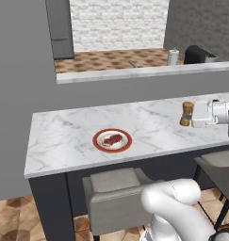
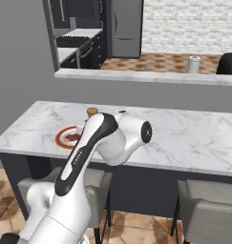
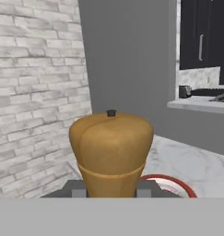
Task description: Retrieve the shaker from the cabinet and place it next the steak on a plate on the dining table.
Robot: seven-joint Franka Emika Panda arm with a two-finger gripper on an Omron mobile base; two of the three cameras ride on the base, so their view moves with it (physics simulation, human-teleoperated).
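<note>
No readable brand, label or writing on anything. The small tan-brown wooden shaker (image 1: 186,114) with an hourglass waist stands upright between the two dark fingers of the white arm's gripper (image 1: 193,114), which is clamped shut on it from the side, over the right part of the long white grey-veined marble dining table (image 1: 64,136); whether its base touches the top cannot be told. In the hand view the shaker (image 3: 111,152) sits close up, domed top with a small dark knob, dark finger pads (image 3: 76,189) at both sides of its lower body. The round white plate with a broad red-orange rim (image 1: 112,140) lies on the table nearer the left end and front edge, well apart from the shaker, and the small flat red-brown steak (image 1: 112,139) lies on its middle. From the right base view the plate (image 2: 65,137) is partly hidden by the arm, and only the shaker's top (image 2: 92,111) peeks above the arm. The table has a dark base, with grey upholstered stools (image 1: 113,195) tucked under the front edge. Behind it runs a grey half wall topped by a pale marble ledge (image 1: 144,72), carrying a white cylindrical container (image 1: 173,57) and a dark rounded appliance (image 1: 198,54). Beyond: white brick back wall, brown patterned tile floor, a tall grey fridge-like unit (image 2: 126,28), and dark cabinets with a stove (image 2: 74,40) at left in the right base view.
</note>
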